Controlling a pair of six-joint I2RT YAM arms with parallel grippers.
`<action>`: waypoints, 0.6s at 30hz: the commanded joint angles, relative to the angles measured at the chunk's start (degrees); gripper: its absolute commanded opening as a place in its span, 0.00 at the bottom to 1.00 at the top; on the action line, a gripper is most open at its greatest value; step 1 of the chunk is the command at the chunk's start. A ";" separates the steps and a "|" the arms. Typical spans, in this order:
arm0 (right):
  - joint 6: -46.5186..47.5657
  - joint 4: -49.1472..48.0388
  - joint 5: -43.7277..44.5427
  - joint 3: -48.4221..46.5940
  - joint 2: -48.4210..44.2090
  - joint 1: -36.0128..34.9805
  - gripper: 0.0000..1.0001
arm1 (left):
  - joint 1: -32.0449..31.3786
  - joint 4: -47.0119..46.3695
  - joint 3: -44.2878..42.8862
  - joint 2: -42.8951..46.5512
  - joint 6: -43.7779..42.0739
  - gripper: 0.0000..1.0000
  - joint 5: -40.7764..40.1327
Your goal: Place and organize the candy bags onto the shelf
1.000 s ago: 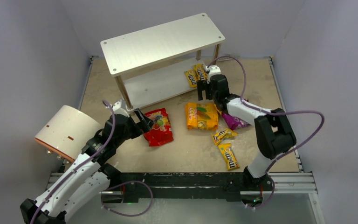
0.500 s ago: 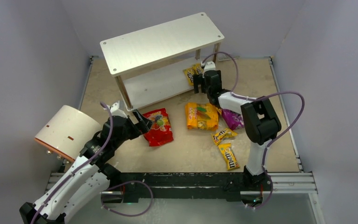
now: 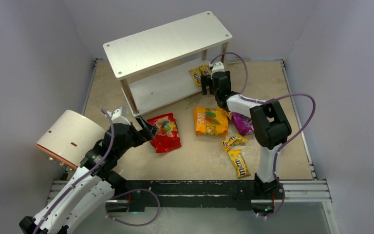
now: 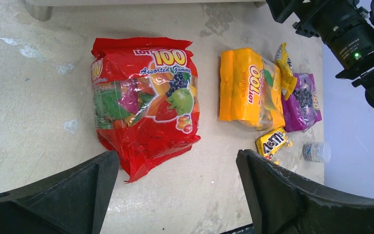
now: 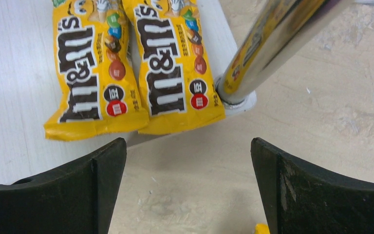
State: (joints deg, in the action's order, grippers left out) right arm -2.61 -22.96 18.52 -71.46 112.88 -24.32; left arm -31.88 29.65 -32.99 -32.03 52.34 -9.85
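Two M&M's packets (image 5: 173,73) on shelf (image 5: 9,97) lower board, just ahead of right gripper (image 5: 187,146), spread wide, empty; corner post (image 5: 272,44) beside. Left gripper (image 4: 177,156) likewise, red bag (image 4: 143,102) ahead.

From above, the top board (image 3: 168,43) hides little of the lower board (image 3: 163,89), the right arm (image 3: 268,124) covers part of the purple bag (image 3: 246,128), and print on the two packets (image 3: 196,76) is too small to read. In the right wrist view those packets and the post (image 5: 272,39) are cut off at the top, and a yellow scrap (image 5: 260,228) at the bottom edge cannot be identified. In the left wrist view a small clear object (image 4: 316,151) is too blurred to name.
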 commanded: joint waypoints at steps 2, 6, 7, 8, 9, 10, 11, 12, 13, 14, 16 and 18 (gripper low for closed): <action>0.09 -2.66 0.53 3.02 -5.23 0.15 0.99 | 0.37 -0.03 -0.42 0.45 -0.27 0.99 -0.71; 0.10 -2.50 0.26 5.39 -7.52 0.15 0.99 | 0.35 -0.03 -0.41 0.42 -0.31 0.99 -0.40; 0.13 -2.22 -0.06 6.21 -8.41 0.15 0.99 | 0.38 -0.01 -0.41 0.54 -0.31 0.99 -0.36; 0.10 -1.65 -0.48 6.97 -9.51 0.15 0.99 | 0.33 0.09 -0.38 0.58 -0.34 0.99 -0.27; 0.21 -1.13 -0.80 7.98 -10.79 0.15 0.99 | 0.33 0.13 -0.34 0.67 -0.39 0.99 -0.26; 0.18 -0.40 -0.64 8.98 -12.50 0.15 0.99 | 0.34 0.03 -0.25 0.79 -0.46 0.99 -0.26; -0.21 0.95 -0.29 10.38 -14.20 0.17 0.99 | 0.33 -0.23 -0.18 0.90 -0.48 0.99 -0.19; -0.82 2.31 -0.17 11.76 -17.04 0.15 0.99 | 0.33 -0.46 0.10 0.95 -0.56 0.99 0.01; -2.00 3.98 -0.16 12.99 -19.26 0.15 0.99 | 0.34 -1.00 0.32 0.95 -0.63 0.99 0.31; -3.73 6.81 -0.53 14.11 -21.20 0.15 0.99 | 0.37 -1.71 0.63 0.93 -0.80 0.99 0.62; -6.87 14.83 -1.23 16.06 -24.89 0.15 0.98 | 0.33 -3.16 0.95 0.40 -1.13 0.99 1.23; -7.56 18.06 -1.11 19.41 -28.11 0.15 0.94 | 0.34 -4.28 1.03 -0.26 -1.64 0.99 1.92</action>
State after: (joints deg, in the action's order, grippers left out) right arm -5.56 -15.07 18.06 -56.40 91.18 -24.32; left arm -31.88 29.30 -32.84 -31.59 52.27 -9.32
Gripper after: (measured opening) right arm 0.971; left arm 0.991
